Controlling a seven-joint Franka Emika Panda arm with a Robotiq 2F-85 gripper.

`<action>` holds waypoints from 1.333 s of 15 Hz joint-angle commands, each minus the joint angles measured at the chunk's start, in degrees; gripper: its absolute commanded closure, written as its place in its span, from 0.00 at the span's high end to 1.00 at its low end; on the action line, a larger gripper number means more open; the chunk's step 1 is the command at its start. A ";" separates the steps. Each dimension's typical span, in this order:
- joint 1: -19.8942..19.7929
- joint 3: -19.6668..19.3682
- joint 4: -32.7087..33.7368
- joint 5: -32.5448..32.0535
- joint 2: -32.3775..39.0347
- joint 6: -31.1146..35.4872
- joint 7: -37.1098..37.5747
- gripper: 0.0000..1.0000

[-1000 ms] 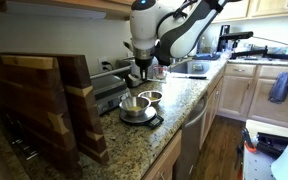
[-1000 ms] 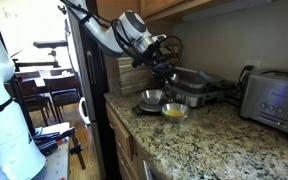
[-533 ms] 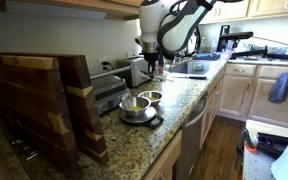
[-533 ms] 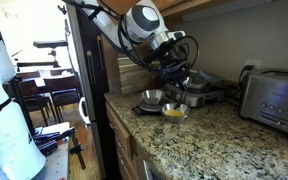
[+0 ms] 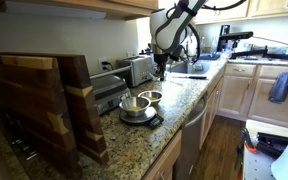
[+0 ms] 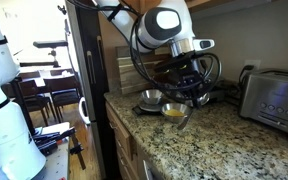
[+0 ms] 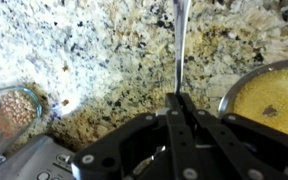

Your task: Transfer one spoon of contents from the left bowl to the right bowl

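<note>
The spoon (image 7: 180, 45) shows in the wrist view as one thin, pale, shiny strip. It runs straight up from the lower middle of the frame to the top edge, where it is cut off, so I cannot tell whether it carries anything. My claw (image 7: 180, 102) is clenched on its near end, the dark fingers pressed together around the handle.

In an exterior view my arm comes in from the upper left, bends at a big white joint near the top centre, and drops the wrist so the claw (image 6: 198, 94) hangs above the bench (image 6: 219, 145), just right of the bowls. In an exterior view it comes down from the upper right and the claw (image 5: 162, 68) sits beyond the bowls, above the middle of the frame.

There are two steel bowls, close together. The left bowl (image 6: 151, 98), the larger one, stands left of centre. The right bowl (image 6: 174, 112), the smaller one, is beside it and holds the yellow contents (image 6: 173, 112). In the wrist view those contents (image 7: 272, 98) fill the bowl at the right edge as fine yellow grains.

At that frame's left edge is one glass jar (image 7: 16, 108) of brownish beans. Farther out are one toaster (image 6: 274, 95) at the right and a stack of wooden boards (image 5: 39, 105) at the left.
</note>
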 commanded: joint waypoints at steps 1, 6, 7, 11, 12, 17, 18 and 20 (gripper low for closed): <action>-2.65 -0.10 5.16 7.28 4.64 -4.13 -4.76 0.04; -5.92 0.85 12.02 15.20 11.41 -8.51 -9.52 0.04; -6.60 1.06 13.45 16.44 12.75 -9.32 -10.31 0.04; -8.15 1.68 18.34 19.01 17.00 -13.38 -11.69 0.04; -8.42 1.82 19.30 19.24 17.87 -14.33 -11.80 0.04; -9.28 2.62 23.45 19.98 21.36 -18.67 -11.93 0.03; -9.07 2.52 23.72 19.64 21.35 -19.55 -11.37 0.31; -8.25 1.87 23.54 18.37 20.63 -20.47 -9.96 0.38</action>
